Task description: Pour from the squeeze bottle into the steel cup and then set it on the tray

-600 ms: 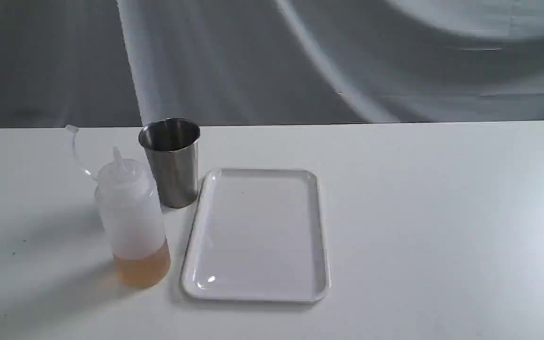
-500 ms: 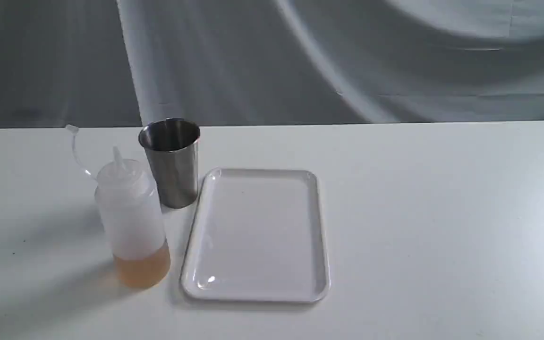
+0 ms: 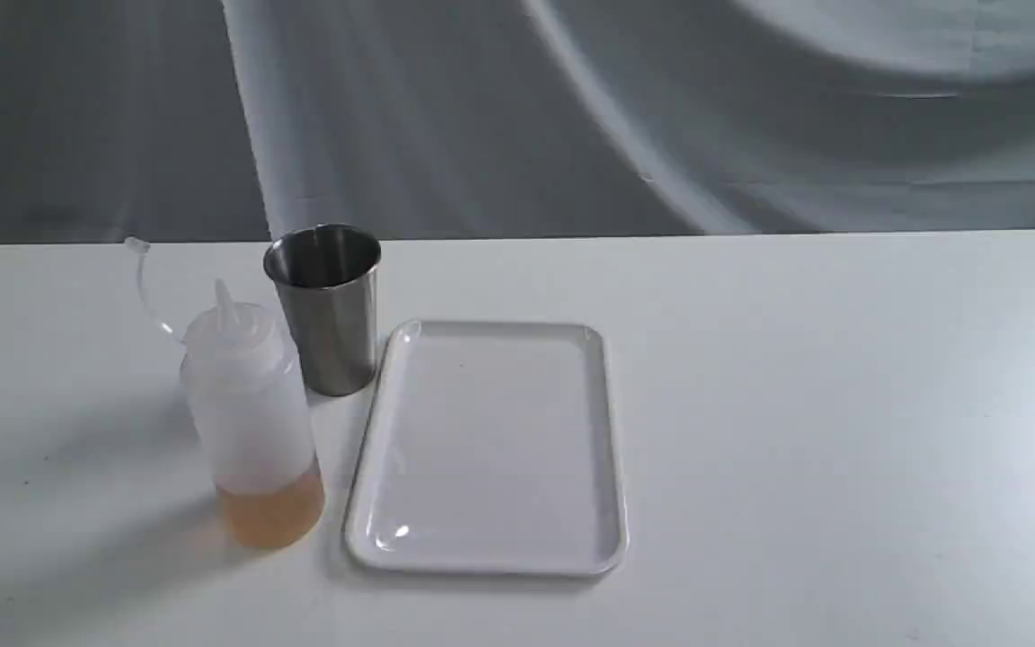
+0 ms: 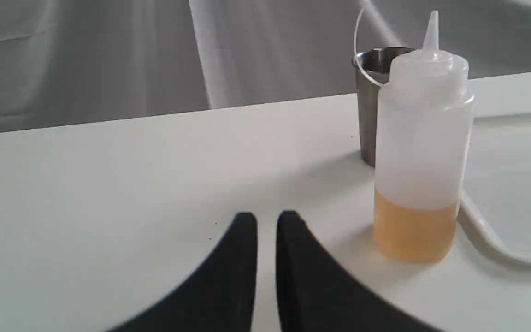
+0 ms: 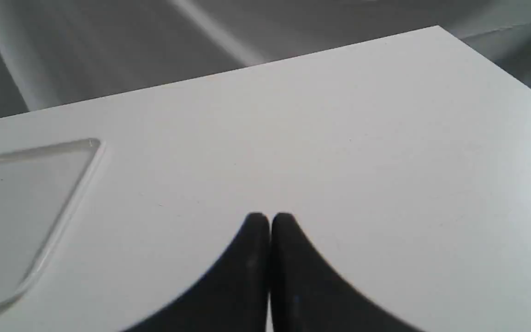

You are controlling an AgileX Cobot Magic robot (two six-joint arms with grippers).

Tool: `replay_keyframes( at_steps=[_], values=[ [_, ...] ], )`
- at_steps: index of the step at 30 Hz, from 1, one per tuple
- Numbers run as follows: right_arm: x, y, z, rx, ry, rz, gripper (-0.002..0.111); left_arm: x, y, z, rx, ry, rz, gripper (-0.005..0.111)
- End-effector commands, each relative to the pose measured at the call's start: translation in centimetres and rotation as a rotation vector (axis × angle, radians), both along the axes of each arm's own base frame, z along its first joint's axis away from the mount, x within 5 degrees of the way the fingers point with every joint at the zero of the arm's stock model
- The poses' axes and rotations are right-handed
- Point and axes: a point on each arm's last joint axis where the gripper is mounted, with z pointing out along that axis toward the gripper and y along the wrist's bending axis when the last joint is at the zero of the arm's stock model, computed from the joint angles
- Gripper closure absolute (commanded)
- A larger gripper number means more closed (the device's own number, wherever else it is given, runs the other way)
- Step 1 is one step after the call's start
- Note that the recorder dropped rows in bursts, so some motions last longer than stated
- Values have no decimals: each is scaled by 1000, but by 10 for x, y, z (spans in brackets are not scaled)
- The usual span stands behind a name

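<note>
The task is judged to be at its very start. The bottle (image 3: 252, 422) is left standing upright on the table (image 3: 841, 404), off the tray (image 3: 482, 566) and gripped by nothing, so the grasp, the pour and the setting down are all left to be done. In the exterior view the cup (image 3: 327, 314) is found at about 1 o'clock of the bottle, just beside it, and the tray at 3 o'clock, close by; whether bottle and cup touch cannot be told. No arm is seen in that view. The left gripper (image 4: 267, 221) is shown with its jaws drawn nearly together, only a thin slit between them, and nothing is grasped; the bottle is seen near it but apart. The right gripper (image 5: 270, 221) is clenched on nothing over bare table, well apart from the bottle. The bottle is a translucent whitish plastic cylinder with a pointed nozzle and a thin looping cap strap; amber liquid fills roughly its lowest quarter. The soft wall is expected to give under a squeeze. The cup is of brushed steel, tapered to its base, with a shiny rim and no handle; its contents cannot be made out. The tray is glossy white, flat and rectangular, with rounded corners and a low rim.
</note>
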Motion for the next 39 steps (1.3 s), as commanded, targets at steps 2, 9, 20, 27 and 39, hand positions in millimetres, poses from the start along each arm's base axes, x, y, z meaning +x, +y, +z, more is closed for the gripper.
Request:
replay_keyframes(
  at_steps=[2,9,20,27,39],
  values=[
    [0,-1,0,-26,-5,-5,108,0,0,0,0,-12,2,98],
    [2,1,13,-50,-144,20,108,0,0,0,0,-12,2,98],
    [1,2,37,450,-501,0,108,0,0,0,0,-12,2,98],
    [1,3,41,278,-497,24,108,0,0,0,0,-12,2,98],
    [0,5,130,54,-536,54,108,0,0,0,0,-12,2,98]
  ],
)
